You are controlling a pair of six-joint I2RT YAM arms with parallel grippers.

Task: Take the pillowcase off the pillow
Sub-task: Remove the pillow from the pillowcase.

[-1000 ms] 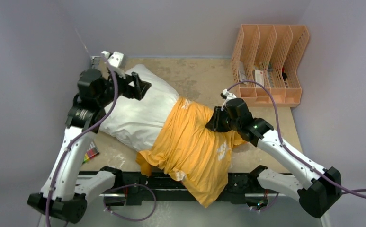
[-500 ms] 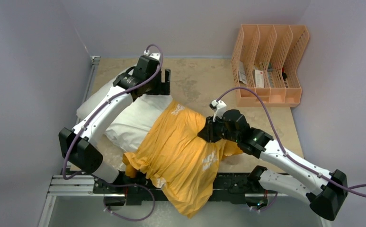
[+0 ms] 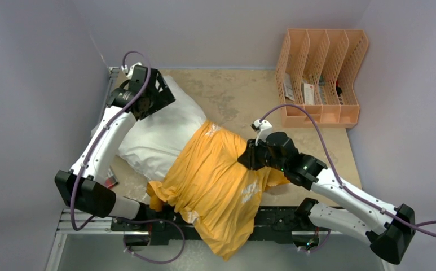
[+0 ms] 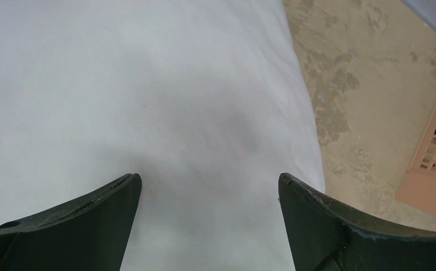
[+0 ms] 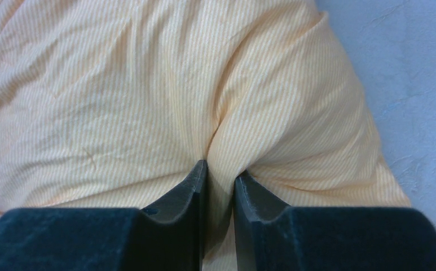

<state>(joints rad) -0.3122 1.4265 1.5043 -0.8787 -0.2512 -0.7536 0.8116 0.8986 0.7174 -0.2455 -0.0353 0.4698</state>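
Pillowcase (image 3: 215,180) bunched over near half of pillow (image 3: 159,132), tail hanging off table (image 3: 232,96) edge. Pillow bare at far left. Right fingers (image 5: 197,179) closed, pinching pillowcase fold. Left fingers (image 4: 100,209) wide apart, empty, over bare pillow. Best: clamp pillow first, then draw fabric away, low and steady.

1. Overhead view: left arm (image 3: 105,141) and right arm (image 3: 345,189) look alike to me, with white link shells and black joint housings.
2. Each has a blocky black elbow housing, left (image 3: 86,195) and right (image 3: 393,237).
3. A purple cable runs along each arm, left cable (image 3: 131,56) and right cable (image 3: 294,107). The right one ends in a small white plug (image 3: 259,125).
4. Left pincer (image 4: 210,180): its fingers (image 4: 86,226) are dark, broad and curved, and I note scuffed grey edges.
5. Right pincer (image 5: 221,169): matte dark blocks tapering to narrow tips.
6. Both arm bases sit on a black rail (image 3: 272,217) at the desk's near edge.
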